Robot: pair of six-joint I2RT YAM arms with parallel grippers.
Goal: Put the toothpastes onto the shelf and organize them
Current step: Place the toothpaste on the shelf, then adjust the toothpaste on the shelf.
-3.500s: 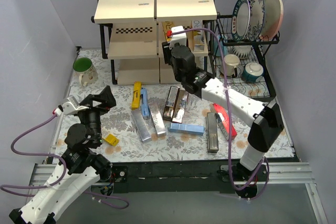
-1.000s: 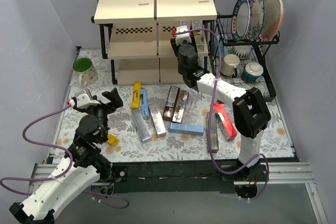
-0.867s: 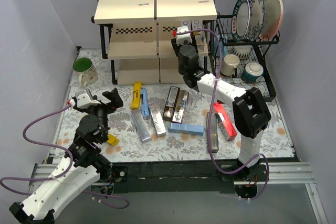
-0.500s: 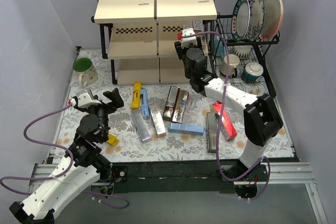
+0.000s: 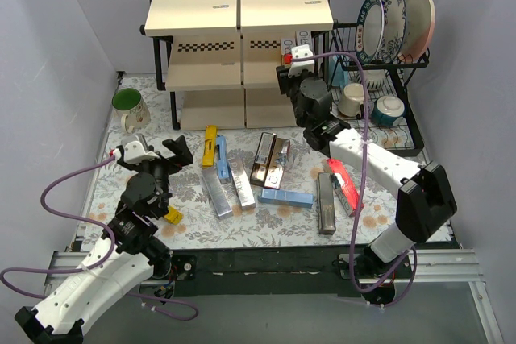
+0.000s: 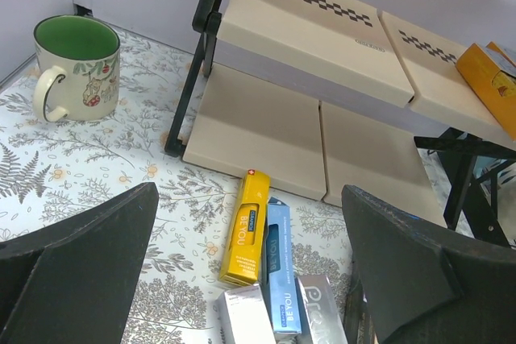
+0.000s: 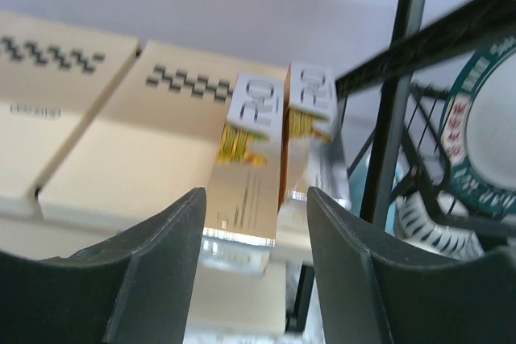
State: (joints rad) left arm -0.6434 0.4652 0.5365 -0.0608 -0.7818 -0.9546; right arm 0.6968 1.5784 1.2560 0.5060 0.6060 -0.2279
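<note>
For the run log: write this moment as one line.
left gripper: open, empty, over table | right gripper: open, empty, facing two cartons side by side on shelf | more cartons loose on table

The black wire dish rack sits at the far right of the desk. It's got three plates standing upright along its back, and in front of them a cream mug and a teal-rimmed mug. Way off to the rack's left there's a green-inside mug with a leafy print. A little yellow block lies front-left, well apart from the rack.
</note>
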